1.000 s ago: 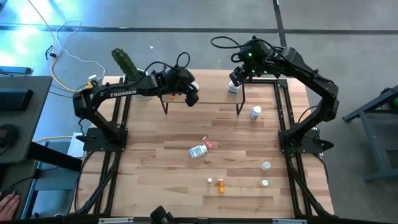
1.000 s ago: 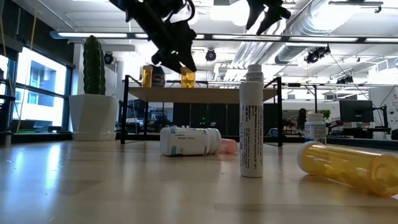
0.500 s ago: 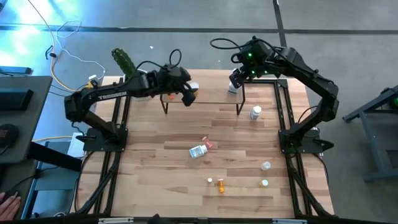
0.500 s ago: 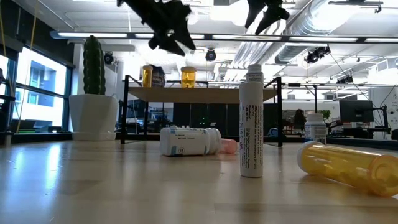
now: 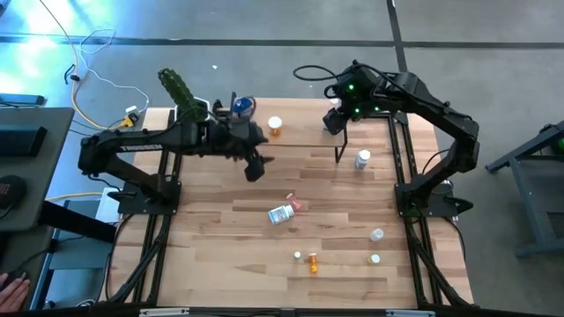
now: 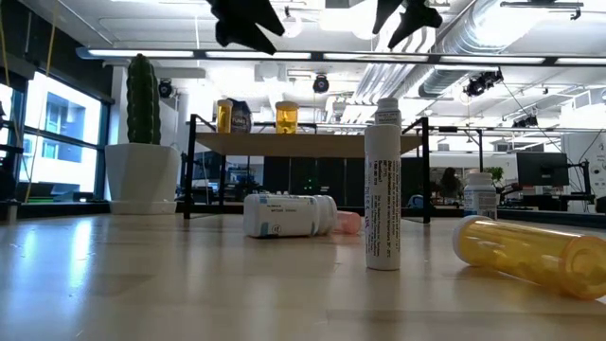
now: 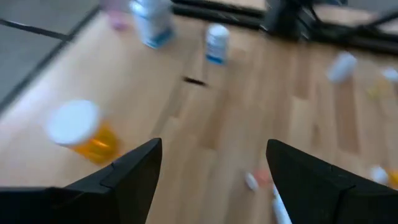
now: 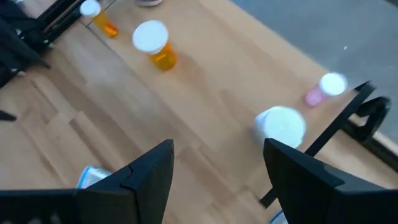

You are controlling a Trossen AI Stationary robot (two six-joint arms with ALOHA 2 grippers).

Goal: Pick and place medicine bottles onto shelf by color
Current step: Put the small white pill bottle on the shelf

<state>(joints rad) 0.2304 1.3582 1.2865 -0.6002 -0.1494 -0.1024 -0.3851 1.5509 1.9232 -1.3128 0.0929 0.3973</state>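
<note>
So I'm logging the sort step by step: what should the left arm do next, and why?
Probably swing the open, empty left gripper toward the white bottle lying on the table mid-board. An orange bottle already stands on the shelf, and several bottles remain on the tabletop.

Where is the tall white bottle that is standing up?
In the low view the tall white bottle stands upright near the front of the table, between the white bottle lying on its side and the fallen orange bottle.

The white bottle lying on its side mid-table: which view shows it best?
The low view: the white bottle lies side-on, close, with its label visible. The high view shows it small from above. The wrist views show nothing I can safely identify as it.
</note>
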